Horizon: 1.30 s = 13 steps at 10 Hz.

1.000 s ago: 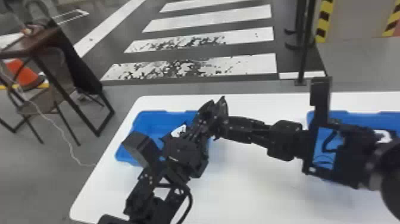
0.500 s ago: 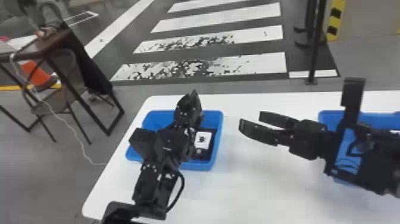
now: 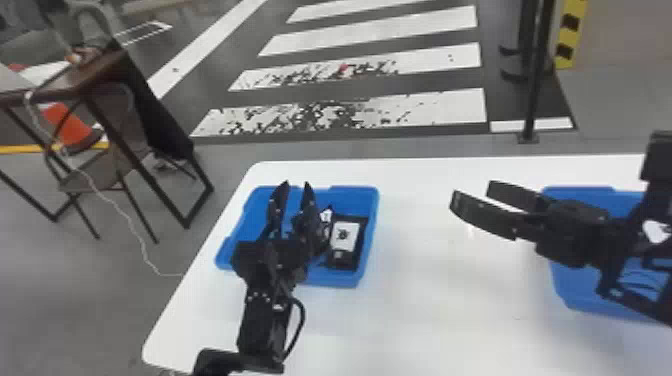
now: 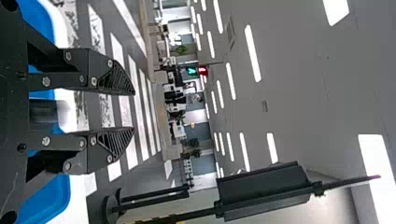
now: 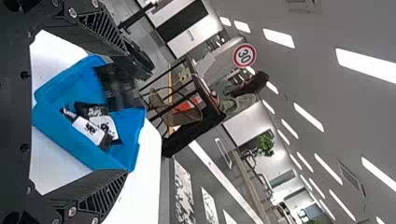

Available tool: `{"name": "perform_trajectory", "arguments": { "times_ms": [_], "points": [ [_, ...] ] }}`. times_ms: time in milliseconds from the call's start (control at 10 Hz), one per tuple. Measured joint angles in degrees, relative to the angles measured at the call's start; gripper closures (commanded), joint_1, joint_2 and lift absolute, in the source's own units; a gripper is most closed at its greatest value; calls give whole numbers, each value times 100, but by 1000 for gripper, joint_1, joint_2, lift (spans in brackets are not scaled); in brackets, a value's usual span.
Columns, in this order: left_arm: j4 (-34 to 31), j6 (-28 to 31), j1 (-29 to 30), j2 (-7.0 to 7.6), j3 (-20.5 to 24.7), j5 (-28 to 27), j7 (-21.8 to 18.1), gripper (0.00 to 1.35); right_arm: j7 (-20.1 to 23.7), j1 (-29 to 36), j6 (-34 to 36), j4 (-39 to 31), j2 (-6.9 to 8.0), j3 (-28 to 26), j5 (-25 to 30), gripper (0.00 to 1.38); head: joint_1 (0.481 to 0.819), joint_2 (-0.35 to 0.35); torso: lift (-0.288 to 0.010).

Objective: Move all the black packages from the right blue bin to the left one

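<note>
Where the white table (image 3: 425, 330) comes nearest the head camera, the left arm runs up in front of the left blue bin (image 3: 250, 220). Its gripper, the left gripper (image 3: 296, 184), has its two fingers spread, tips pointing away from the camera over the bin area; the left wrist view agrees. Over to the right, the right gripper (image 3: 472, 193) sits above the table between the two bins, fingers also spread, tips toward the left bin; the right wrist view shows that bin through the gap.

Black packages (image 3: 345, 252) lie in the left bin, on its right side, at least two, overlapping, with white labels. The right blue bin (image 3: 575, 295) is partly hidden by the right arm; contents: cannot tell.

Beyond the table, on the left: a folding chair (image 3: 95, 170), a brown desk (image 3: 100, 70) and an orange cone (image 3: 70, 125). Ahead: a worn white-striped crosswalk (image 3: 430, 107), with a dark post (image 3: 537, 75) to its right. Farther off, in the left wrist view, a lit traffic signal (image 4: 192, 71).
</note>
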Motion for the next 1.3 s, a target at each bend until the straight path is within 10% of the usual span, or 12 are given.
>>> {"name": "perform_trajectory", "arguments": {
  "times_ms": [300, 600, 1300],
  "points": [
    [-145, -921, 342, -11, -282, 1141, -244, 182, -371, 533, 494, -798, 174, -1093, 1549, 136, 695, 235, -140],
    [-1338, -304, 982, -56, -608, 1879, -545, 177, -1030, 1119, 1211, -1421, 366, -2176, 3068, 134, 695, 49, -140],
    [-1611, 177, 1116, -7, -885, 2078, -848, 163, -1451, 125, 1684, 664, 432, -2362, 3278, 133, 695, -99, -140]
  ]
}}
